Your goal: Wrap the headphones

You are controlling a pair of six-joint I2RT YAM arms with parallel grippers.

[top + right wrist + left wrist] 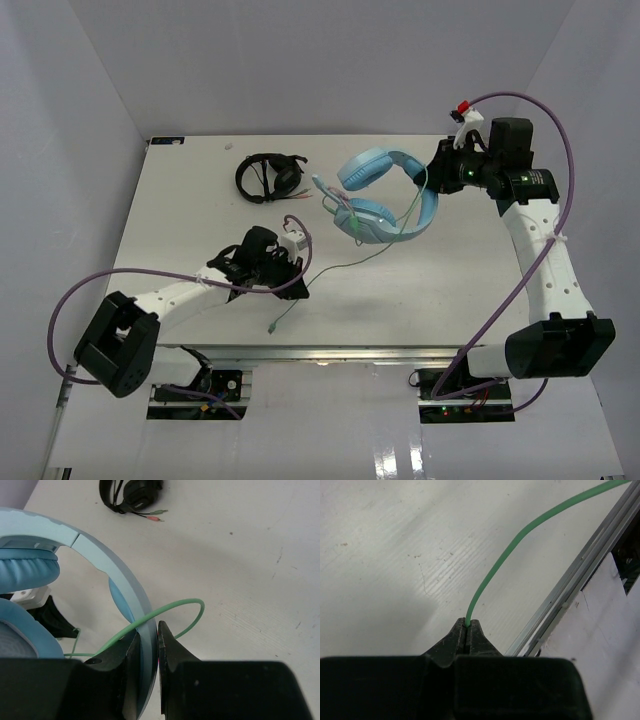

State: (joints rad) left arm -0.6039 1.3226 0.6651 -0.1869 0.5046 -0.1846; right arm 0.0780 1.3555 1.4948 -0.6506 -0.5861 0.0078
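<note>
Light blue headphones (385, 195) at the table's (180, 220) far middle, gripped twice.
The right gripper (148, 636) clamps the wide band (125, 587); the left gripper (468, 625) pinches the thin green cable (505, 555). Padded cups (25, 570) are cut off in the right wrist view.

L fingers (451, 642) pinched shut, R fingers (176, 652) clamped.

We see a white tabletop (420, 290) (scuffed in places) enclosed by plain pale walls (330, 60) under even light.
</note>
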